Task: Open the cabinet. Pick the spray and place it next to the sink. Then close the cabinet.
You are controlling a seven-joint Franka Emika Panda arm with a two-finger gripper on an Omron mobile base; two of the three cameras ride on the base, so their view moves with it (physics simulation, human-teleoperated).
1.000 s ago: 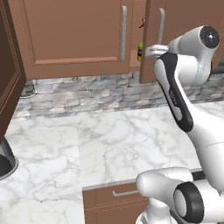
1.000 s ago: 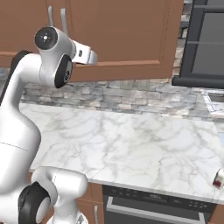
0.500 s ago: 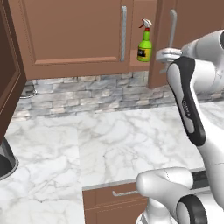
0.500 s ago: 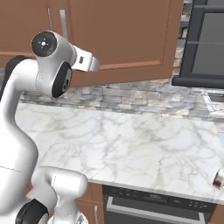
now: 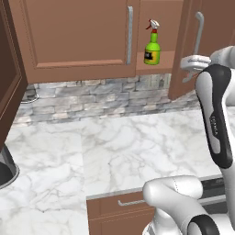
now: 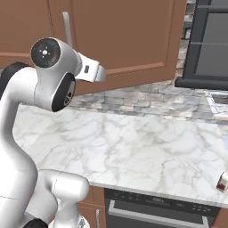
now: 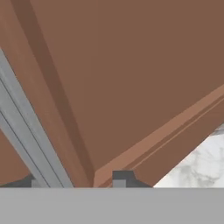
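The cabinet's right door (image 5: 182, 50) stands swung out, and its silver bar handle (image 5: 198, 31) is just above my gripper (image 5: 191, 62). In the opened space a green spray (image 5: 153, 46) with a white trigger stands upright on the shelf, left of the gripper. The left door (image 5: 73, 32) is closed. In the hand view the door panel (image 7: 131, 78) is very close, and the handle (image 7: 22, 131) runs down between my spread fingertips (image 7: 123, 177), near the left one. My gripper (image 7: 78, 181) is open, pulling the door out by its handle. The sink is out of view.
A marble counter (image 5: 137, 151) lies below, backed by a grey stone wall (image 5: 92, 94). A dark round vessel (image 5: 5, 166) sits at the counter's left edge. A dark microwave (image 6: 209, 44) hangs at the right, and a small red-and-white can (image 6: 222, 181) is near the counter's front.
The right door has swung further out with my gripper at its handle, moving right. The spray, at first barely seen through the gap, now stands in full view.
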